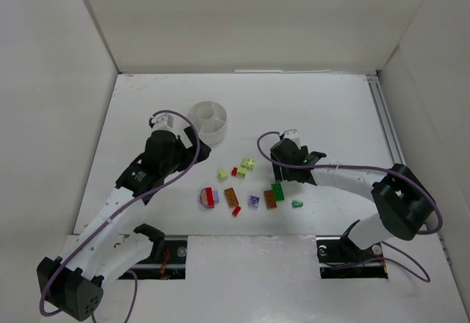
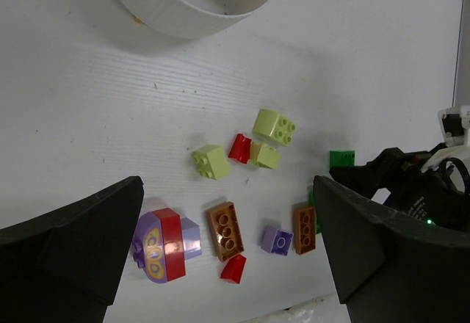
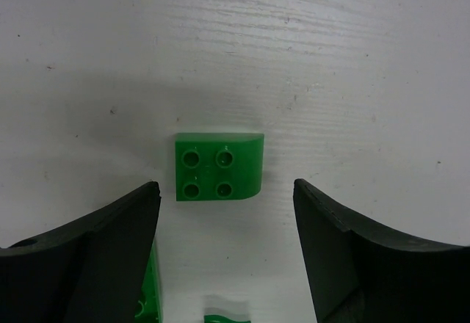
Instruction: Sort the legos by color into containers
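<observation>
- Well, my right claw [image 3: 224,185] gaped wide, a green lego [image 3: 219,167] lying flat mid-frame just past its fingertips, touching neither.
- My left claw [image 2: 228,182] gaped too, other legos [image 2: 224,229] scattered mid-frame, the white tub [image 2: 169,15] at top left.

- Divided round tub [image 1: 208,122]: on the table [image 1: 330,110], toward its far side.
- Lego scatter [image 1: 246,183]: on the table, right of the tub and nearer the arm bases.
- Stacked piece [image 1: 208,197]: the scatter's end straight before the tub.
- Lone brick [image 1: 297,204]: the end farthest right of the tub.
- Left gripper [image 2: 228,183]: raised, left of the tub.
- Right gripper [image 3: 225,185]: right of the tub, fingers either side of a four-stud brick [image 3: 219,167], apart from both.
</observation>
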You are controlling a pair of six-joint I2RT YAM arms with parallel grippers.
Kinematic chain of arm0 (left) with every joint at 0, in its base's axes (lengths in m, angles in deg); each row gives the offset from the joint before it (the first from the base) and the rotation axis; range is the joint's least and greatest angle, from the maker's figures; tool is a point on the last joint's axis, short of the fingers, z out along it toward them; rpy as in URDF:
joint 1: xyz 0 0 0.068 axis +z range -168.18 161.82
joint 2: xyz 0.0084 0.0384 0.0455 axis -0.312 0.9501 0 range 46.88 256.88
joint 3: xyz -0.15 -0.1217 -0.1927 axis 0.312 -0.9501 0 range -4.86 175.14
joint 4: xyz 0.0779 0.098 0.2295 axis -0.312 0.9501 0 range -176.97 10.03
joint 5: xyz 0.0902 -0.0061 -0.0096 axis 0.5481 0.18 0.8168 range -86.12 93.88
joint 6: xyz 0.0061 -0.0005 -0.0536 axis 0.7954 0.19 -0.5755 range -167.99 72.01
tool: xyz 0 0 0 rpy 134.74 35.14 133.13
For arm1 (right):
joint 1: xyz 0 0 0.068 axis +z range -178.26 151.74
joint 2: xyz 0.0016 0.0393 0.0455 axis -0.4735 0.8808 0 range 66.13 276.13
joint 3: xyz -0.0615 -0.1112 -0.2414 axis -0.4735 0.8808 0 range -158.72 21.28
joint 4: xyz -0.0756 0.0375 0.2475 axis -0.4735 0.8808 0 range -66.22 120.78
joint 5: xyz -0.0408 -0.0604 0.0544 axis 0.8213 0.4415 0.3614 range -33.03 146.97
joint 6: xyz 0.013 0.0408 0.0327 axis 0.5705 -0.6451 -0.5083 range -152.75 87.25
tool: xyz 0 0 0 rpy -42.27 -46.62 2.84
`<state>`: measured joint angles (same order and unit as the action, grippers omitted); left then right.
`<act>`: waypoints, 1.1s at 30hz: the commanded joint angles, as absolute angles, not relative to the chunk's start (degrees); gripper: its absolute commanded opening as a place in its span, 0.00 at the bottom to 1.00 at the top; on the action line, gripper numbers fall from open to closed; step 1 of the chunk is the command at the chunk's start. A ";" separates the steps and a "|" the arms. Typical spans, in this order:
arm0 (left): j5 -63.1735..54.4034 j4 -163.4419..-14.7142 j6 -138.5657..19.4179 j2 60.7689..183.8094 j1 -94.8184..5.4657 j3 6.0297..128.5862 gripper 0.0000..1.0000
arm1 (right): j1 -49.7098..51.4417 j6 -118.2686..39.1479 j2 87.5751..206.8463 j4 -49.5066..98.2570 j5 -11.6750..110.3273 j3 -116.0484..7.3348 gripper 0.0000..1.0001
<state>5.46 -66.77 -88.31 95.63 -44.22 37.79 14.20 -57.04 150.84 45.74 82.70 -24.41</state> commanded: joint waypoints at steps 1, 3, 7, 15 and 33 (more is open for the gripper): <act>5.99 -67.29 -88.07 93.47 -44.54 37.15 1.00 | 14.72 -58.15 151.64 43.21 83.69 -26.97 0.77; 5.99 -67.29 -88.07 93.47 -44.54 37.15 1.00 | 14.19 -58.15 152.17 41.89 82.64 -26.97 0.77; 5.99 -67.29 -88.07 93.47 -44.54 37.15 1.00 | 11.73 -58.15 152.88 39.26 79.48 -25.05 0.74; 4.93 -68.52 -87.54 93.47 -44.54 37.15 1.00 | 7.95 -55.07 153.41 35.12 74.46 -23.11 0.64; 7.03 -65.70 -87.54 92.41 -44.54 40.58 1.00 | 11.90 -47.36 149.19 36.01 70.16 -31.17 0.32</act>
